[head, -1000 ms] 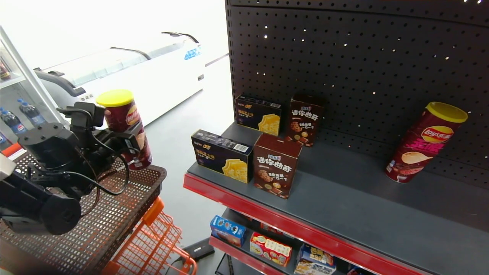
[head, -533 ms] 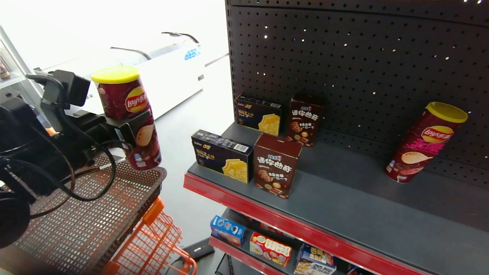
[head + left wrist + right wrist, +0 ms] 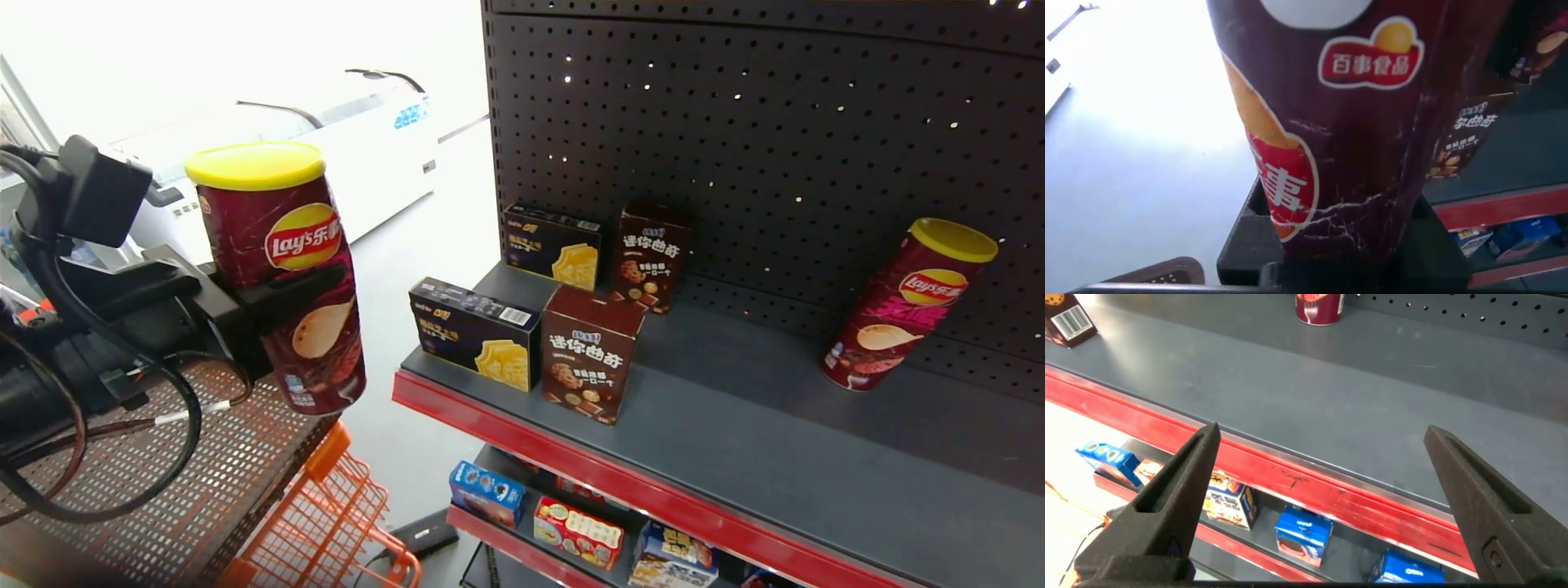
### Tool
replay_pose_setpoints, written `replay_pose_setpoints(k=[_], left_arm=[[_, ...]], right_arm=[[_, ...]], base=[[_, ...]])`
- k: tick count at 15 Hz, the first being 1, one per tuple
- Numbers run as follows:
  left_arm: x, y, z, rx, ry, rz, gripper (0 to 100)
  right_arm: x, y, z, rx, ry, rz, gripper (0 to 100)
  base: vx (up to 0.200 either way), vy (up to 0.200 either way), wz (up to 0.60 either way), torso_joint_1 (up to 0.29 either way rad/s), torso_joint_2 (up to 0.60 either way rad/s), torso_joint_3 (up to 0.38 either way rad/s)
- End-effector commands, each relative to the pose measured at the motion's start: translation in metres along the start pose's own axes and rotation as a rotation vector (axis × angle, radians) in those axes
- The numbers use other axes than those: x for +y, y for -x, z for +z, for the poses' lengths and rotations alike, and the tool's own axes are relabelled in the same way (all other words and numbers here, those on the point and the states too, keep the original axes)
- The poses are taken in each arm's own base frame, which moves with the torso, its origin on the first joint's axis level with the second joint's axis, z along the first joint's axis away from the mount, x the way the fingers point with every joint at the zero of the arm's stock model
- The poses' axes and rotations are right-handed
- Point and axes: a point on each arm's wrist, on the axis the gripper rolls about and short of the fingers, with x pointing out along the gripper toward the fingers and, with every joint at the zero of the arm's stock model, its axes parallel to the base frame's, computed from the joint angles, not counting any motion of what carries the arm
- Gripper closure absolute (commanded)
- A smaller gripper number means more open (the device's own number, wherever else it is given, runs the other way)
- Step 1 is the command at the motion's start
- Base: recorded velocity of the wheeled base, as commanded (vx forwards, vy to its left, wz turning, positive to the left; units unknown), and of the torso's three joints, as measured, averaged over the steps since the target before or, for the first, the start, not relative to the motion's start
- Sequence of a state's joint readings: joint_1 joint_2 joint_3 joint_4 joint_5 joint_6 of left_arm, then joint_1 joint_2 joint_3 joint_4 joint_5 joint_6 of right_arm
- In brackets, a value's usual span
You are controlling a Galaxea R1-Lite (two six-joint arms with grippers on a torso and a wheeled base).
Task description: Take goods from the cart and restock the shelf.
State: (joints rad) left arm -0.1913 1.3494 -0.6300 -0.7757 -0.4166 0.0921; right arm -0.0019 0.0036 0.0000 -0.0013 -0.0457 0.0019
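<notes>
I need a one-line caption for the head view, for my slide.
Left gripper holds a yellow-lidded chip can above the cart, beside the partly stocked shelf.

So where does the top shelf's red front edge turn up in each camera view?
Head view: the red front edge runs diagonally under the boxes, from beside the cart toward the lower right.
Left wrist view: a short stretch shows past the chip can.
Right wrist view: it crosses behind the open right gripper.
Shared landmark: blue packs on the shelf beneath it.
</notes>
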Motion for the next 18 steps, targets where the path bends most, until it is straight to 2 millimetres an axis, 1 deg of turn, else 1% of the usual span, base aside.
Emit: replay_pose_setpoints(k=[1, 2, 3, 4, 5, 8, 11, 12, 15, 18], left_arm=[[-0.006, 0.005, -0.008, 0.024, 0.019, -0.034, 100], [-0.011, 0.010, -0.018, 0.049, 0.059, -0.097, 100], [-0.017, 0.018, -0.022, 0.046, 0.065, -0.157, 100], [-0.023, 0.024, -0.021, 0.029, 0.059, -0.186, 100], [-0.027, 0.024, -0.021, 0.024, 0.062, -0.209, 100], [-0.037, 0.021, -0.017, 0.003, 0.078, -0.270, 100], [-0.042, 0.007, -0.016, -0.021, 0.104, -0.313, 100], [-0.043, 0.001, -0.012, -0.031, 0.101, -0.334, 100], [-0.045, 0.001, -0.010, -0.050, 0.092, -0.413, 100], [-0.049, 0.000, -0.008, -0.064, 0.089, -0.449, 100]], right_arm=[[0.000, 0.000, 0.000, 0.001, 0.000, 0.000, 0], [0.000, 0.000, 0.000, -0.001, 0.000, -0.001, 0], [0.000, 0.000, 0.000, -0.001, 0.000, -0.001, 0], [0.000, 0.000, 0.000, -0.001, 0.000, 0.000, 0], [0.000, 0.000, 0.000, -0.001, 0.000, 0.000, 0], [0.001, 0.000, 0.000, -0.001, 0.006, 0.040, 0], [0.001, 0.000, 0.000, 0.001, 0.007, 0.040, 0], [0.001, 0.000, 0.000, 0.001, 0.007, 0.038, 0], [0.001, 0.000, 0.000, 0.001, 0.007, 0.042, 0], [0.001, 0.000, 0.000, 0.001, 0.007, 0.038, 0]], base=[[0.000, 0.000, 0.00, 0.000, 0.00, 0.000], [0.000, 0.000, 0.00, 0.000, 0.00, 0.000], [0.000, 0.000, 0.00, 0.000, 0.00, 0.000], [0.000, 0.000, 0.00, 0.000, 0.00, 0.000], [0.000, 0.000, 0.00, 0.000, 0.00, 0.000], [0.000, 0.000, 0.00, 0.000, 0.00, 0.000], [0.000, 0.000, 0.00, 0.000, 0.00, 0.000], [0.000, 0.000, 0.00, 0.000, 0.00, 0.000], [0.000, 0.000, 0.00, 0.000, 0.00, 0.000], [0.000, 0.000, -0.60, 0.002, 0.01, 0.001]])
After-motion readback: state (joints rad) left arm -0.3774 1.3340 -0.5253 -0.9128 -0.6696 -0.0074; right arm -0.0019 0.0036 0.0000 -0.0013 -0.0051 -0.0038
